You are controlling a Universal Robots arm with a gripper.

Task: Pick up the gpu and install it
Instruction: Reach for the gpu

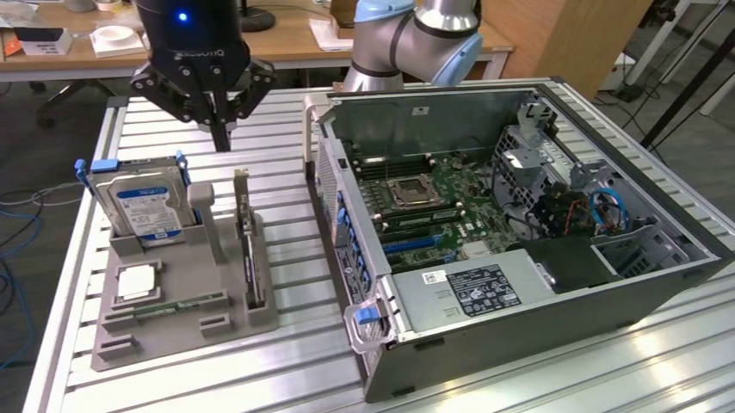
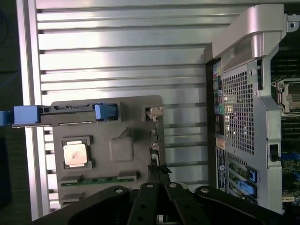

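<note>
Pincer (image 1: 220, 140): closed narrow, empty, high above the holder, near the gpu.
Gpu (image 1: 244, 241): upright on its edge in the grey holder (image 1: 172, 333), at the holder's edge facing the computer case (image 1: 643, 288).
Reaching well: probably open first, center over the card's top edge, and descend straight.

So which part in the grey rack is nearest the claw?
The gpu, the thin card standing on edge nearest the computer case; the hard drive, processor and memory stick sit farther off.
</note>
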